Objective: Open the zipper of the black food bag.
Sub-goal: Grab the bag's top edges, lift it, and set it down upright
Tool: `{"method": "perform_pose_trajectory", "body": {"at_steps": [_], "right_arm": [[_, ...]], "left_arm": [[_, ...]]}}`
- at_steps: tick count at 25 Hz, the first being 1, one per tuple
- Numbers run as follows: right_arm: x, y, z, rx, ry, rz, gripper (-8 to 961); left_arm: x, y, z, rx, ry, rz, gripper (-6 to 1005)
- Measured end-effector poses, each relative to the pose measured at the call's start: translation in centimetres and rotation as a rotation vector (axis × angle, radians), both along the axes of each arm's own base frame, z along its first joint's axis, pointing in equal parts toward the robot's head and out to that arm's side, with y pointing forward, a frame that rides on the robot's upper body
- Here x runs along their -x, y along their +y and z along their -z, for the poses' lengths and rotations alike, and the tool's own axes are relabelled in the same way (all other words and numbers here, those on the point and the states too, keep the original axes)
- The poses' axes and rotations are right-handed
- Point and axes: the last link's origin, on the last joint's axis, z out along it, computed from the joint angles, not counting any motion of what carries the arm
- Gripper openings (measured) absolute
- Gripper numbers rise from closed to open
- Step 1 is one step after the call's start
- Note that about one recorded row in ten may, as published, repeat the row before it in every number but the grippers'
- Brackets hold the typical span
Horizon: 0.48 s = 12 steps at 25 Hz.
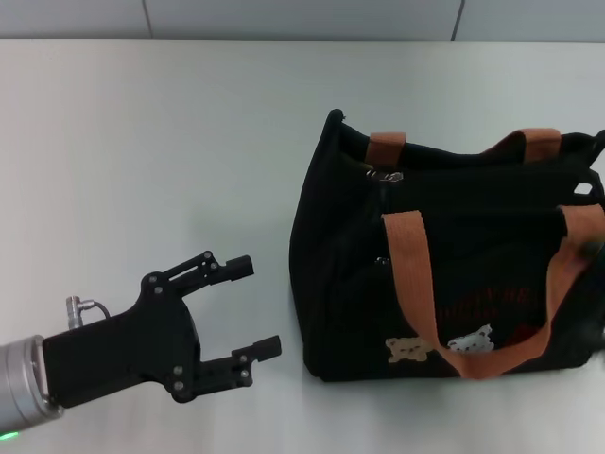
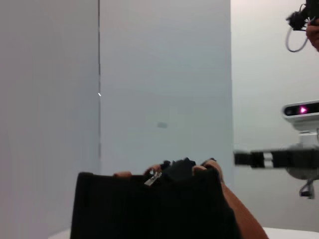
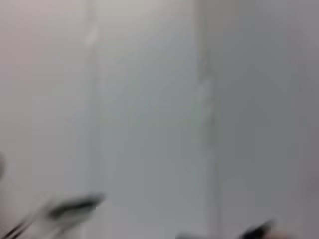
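Sitting upright on the white table [image 1: 189, 142], the black food bag [image 1: 444, 284] has its zipper [image 1: 386, 176] pull at the top rim's left end. Left claw [image 1: 260, 307] hovers beside it, fingers apart. Right claw unseen.

A plain white tabletop [image 1: 170, 142] fills the head view, bare across its left side and far edge. Beyond its far edge runs a pale grey wall [image 1: 302, 17] split by thin vertical seams. In the left wrist view, the same grey panelled wall [image 2: 164, 74] shows.
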Motion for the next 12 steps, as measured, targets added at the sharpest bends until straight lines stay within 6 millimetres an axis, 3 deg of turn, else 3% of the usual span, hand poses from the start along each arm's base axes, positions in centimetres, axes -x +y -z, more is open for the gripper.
{"method": "perform_pose_trajectory", "body": {"at_steps": [6, 12], "right_arm": [[-1.3, -0.5, -1.4, -0.274, 0.131, 0.139, 839], [-1.2, 0.3, -1.0, -0.302, 0.175, 0.171, 839]], "left_arm": [[-0.7, 0.3, 0.9, -0.013, -0.027, 0.008, 797], [-2.1, 1.4, 2.6, 0.014, -0.033, 0.017, 791]]}}
